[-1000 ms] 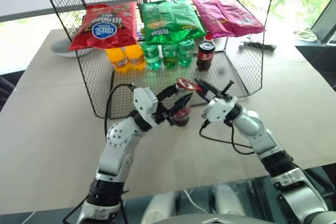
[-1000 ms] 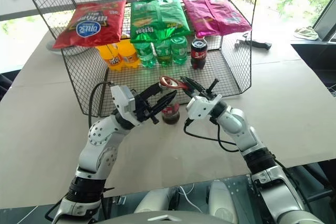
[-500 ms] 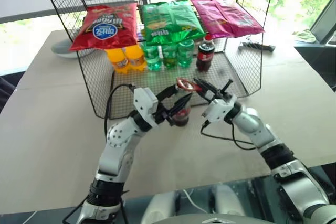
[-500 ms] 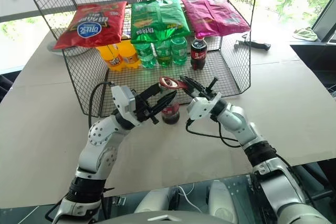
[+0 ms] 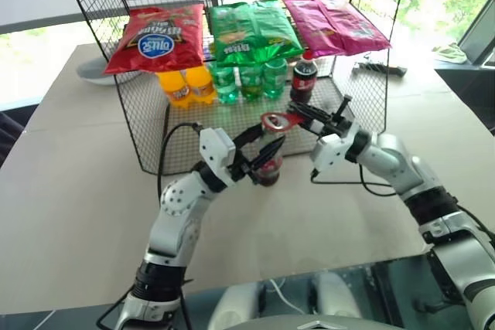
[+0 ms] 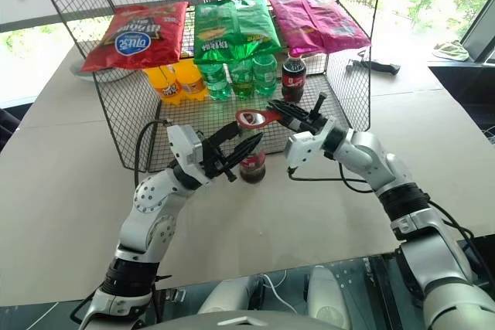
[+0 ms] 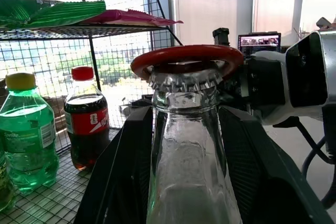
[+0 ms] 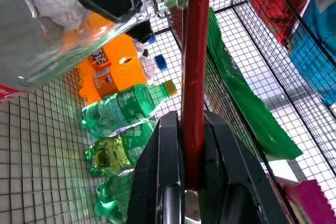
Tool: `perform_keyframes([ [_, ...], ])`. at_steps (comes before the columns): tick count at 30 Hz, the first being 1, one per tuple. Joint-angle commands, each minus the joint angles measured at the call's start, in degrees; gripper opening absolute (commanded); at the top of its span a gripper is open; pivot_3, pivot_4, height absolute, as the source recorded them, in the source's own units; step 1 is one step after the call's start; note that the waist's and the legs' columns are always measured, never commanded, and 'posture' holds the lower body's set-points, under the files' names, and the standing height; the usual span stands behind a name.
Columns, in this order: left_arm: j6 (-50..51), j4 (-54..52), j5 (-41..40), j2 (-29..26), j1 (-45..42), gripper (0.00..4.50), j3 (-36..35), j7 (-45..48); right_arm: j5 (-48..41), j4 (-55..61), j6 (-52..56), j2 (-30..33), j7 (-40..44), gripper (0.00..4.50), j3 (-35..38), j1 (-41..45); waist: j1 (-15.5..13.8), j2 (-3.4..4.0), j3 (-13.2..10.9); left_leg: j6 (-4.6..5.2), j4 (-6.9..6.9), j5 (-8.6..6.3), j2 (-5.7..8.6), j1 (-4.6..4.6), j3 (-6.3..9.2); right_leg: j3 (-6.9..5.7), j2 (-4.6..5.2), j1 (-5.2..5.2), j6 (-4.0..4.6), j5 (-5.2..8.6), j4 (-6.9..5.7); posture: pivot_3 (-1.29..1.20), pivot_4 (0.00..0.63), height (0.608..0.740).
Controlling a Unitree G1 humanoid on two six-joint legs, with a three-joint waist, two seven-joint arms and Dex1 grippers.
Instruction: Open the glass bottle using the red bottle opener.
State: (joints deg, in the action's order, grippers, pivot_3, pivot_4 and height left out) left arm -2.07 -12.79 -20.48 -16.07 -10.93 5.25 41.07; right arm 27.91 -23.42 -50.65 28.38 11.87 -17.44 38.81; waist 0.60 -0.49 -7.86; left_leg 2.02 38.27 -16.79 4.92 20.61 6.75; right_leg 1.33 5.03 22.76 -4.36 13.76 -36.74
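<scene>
The glass bottle [image 5: 267, 166] stands upright on the table in front of the wire rack, its crown cap [image 7: 184, 80] on. My left gripper [image 5: 265, 146] is shut on the bottle's neck, one black finger [image 7: 123, 182] on each side of the glass. My right gripper [image 5: 303, 117] comes in from the right, shut on the handle of the red bottle opener [image 5: 275, 121]. The opener's ring-shaped head [image 7: 186, 59] lies flat over the cap, around its top. In the right wrist view the red handle [image 8: 194, 77] runs between my fingers [image 8: 168, 161].
A black wire rack [image 5: 147, 125] stands just behind, with orange bottles [image 5: 186, 85], green bottles [image 5: 249, 79] and a dark cola bottle [image 5: 302, 79] on its floor. Chip bags [image 5: 247, 30] lie on its shelf. A black tool [image 5: 379, 68] lies back right, a grey bowl [image 5: 91, 72] back left.
My right arm rose, swung out to the right and rolled at the wrist, bringing the opener's head level over the cap. The left gripper and the bottle stayed put.
</scene>
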Motion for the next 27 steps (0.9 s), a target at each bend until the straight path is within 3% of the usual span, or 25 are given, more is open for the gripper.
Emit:
perform_keyframes([
  [1, 0.72, 1.49, 1.24, -0.08, 0.52, 1.81, 1.07, -0.19, 0.19, -0.16, -1.85, 0.82, 0.78, 0.0, -0.44, 0.65, 0.06, 0.0, 0.0, 0.0, -0.01, 0.0, -0.01, 0.0, 0.0, 0.0, 0.0, 0.0, 0.0, 0.0, 0.0, 0.0, 0.15, 0.74],
  [27, 0.5, 0.68, 0.42, -0.75, 2.16, 1.81, 0.26, 0.08, 1.36, 4.36, -1.64, -0.07, -2.76, 0.0, 2.05, 4.0, 0.05, 0.01, -0.02, 0.0, -0.07, 0.0, -0.02, 0.02, 0.0, 0.01, -0.01, 0.02, 0.0, 0.0, 0.03, 0.0, 0.15, 0.74],
])
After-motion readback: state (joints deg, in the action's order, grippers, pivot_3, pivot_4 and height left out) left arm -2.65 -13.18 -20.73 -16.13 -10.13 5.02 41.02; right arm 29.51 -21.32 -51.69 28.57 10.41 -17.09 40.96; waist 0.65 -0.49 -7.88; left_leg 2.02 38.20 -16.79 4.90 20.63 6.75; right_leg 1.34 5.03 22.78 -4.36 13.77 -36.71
